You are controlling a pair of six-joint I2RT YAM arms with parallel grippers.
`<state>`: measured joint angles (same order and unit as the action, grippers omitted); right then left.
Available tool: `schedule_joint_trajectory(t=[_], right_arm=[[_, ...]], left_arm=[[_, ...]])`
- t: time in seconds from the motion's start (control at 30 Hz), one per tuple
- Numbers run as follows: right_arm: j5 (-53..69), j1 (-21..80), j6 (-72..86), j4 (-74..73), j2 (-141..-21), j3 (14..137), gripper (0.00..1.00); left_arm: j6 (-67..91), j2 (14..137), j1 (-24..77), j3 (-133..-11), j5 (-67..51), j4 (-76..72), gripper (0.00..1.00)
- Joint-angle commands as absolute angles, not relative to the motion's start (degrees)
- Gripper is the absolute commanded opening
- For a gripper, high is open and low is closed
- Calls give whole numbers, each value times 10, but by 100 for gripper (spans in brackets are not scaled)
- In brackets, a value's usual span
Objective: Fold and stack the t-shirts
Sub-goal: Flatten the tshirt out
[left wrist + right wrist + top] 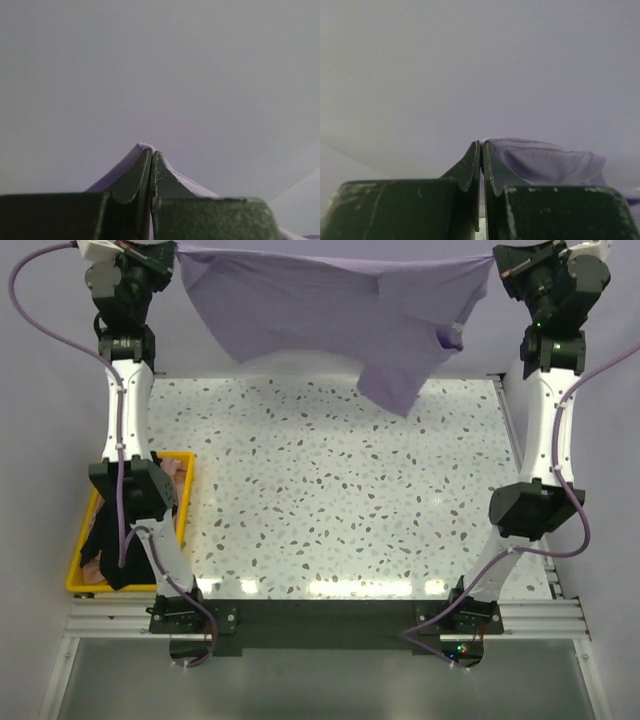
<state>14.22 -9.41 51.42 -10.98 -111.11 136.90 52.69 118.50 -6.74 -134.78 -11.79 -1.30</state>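
Note:
The lavender t-shirt (330,310) hangs stretched in the air above the far edge of the table, held at its two upper corners. My left gripper (172,252) is shut on its left corner; the left wrist view shows the fabric (122,165) pinched between the closed fingers (151,155). My right gripper (497,258) is shut on its right corner; the right wrist view shows the hemmed fabric (545,162) beside the closed fingers (481,146). A fold droops lower at the right (400,380). The black t-shirt (112,540) lies in the yellow crate, partly hidden by my left arm.
The yellow crate (186,502) stands at the table's left edge with black and pinkish cloth in it. The speckled white tabletop (340,500) lies below the hanging shirt. A plain pale wall fills both wrist views.

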Motion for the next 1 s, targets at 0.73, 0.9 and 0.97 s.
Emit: schedule_joint_trajectory(t=[0.73,0.9,0.97], right_arm=[[91,-109,389,-187,-768,560,0],[69,-134,360,-230,-756,519,0],[65,-148,346,-242,-744,502,0]], left_arm=[[540,779,-62,-472,-147,-63,0],[537,705,-49,-361,-115,-26,0],[533,687,-49,-339,-103,-13,0]])
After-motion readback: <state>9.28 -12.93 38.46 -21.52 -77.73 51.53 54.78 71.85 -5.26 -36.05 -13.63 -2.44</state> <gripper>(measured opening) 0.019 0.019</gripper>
